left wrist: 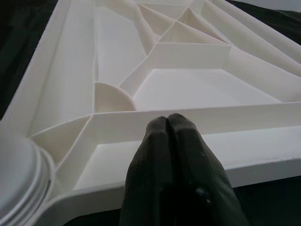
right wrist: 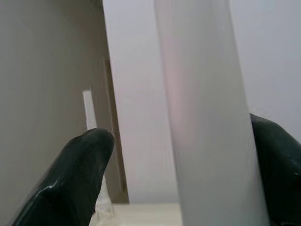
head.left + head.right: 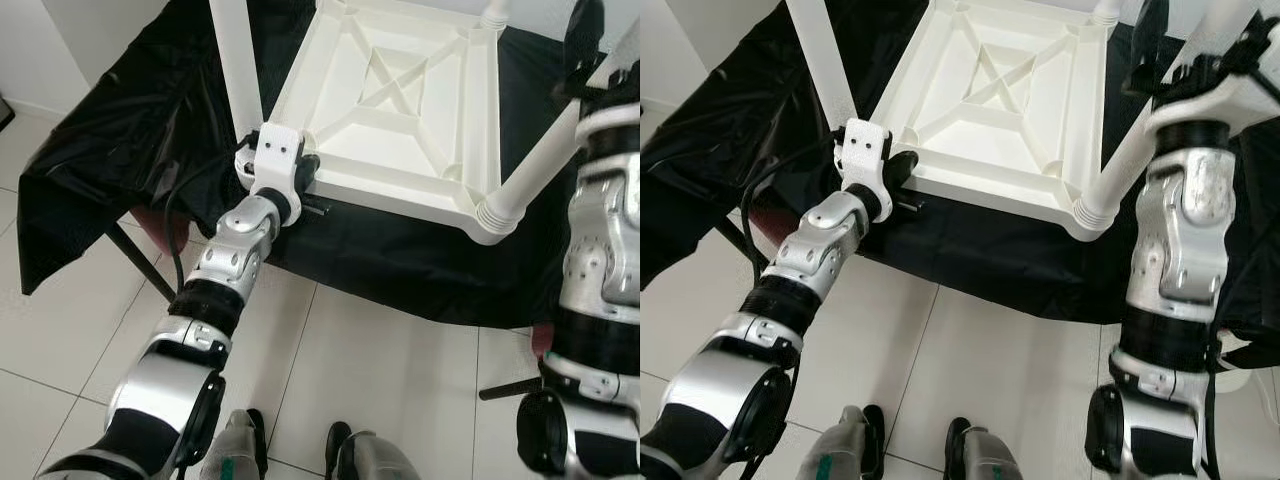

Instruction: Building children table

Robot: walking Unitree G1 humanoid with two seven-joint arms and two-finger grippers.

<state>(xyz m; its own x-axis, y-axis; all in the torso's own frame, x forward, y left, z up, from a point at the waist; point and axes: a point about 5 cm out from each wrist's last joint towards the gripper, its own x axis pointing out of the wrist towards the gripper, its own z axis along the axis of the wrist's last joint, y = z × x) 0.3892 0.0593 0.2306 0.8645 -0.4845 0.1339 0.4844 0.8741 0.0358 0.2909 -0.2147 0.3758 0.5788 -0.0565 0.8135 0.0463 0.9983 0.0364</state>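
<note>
The left claw [image 1: 167,141], fingers pressed together and holding nothing, is pushing on the near rim of the upturned tabletop [image 3: 395,110] lying on the black-draped bench [image 3: 130,130]. The right claw [image 2: 183,155] is straddling a leg [image 3: 545,160], fingers spread. If that leg goes in crooked, it could jam, or the top may be sliding away.

A white cylindrical table leg [image 2: 207,117] runs the full height of the right wrist view, between the two black fingers [image 2: 70,181] of the right gripper [image 2: 188,179]. One finger sits apart from the leg, with a gap between them; the other shows at the leg's far edge. Background: pale wall, narrow white upright strip [image 2: 88,110]
</note>
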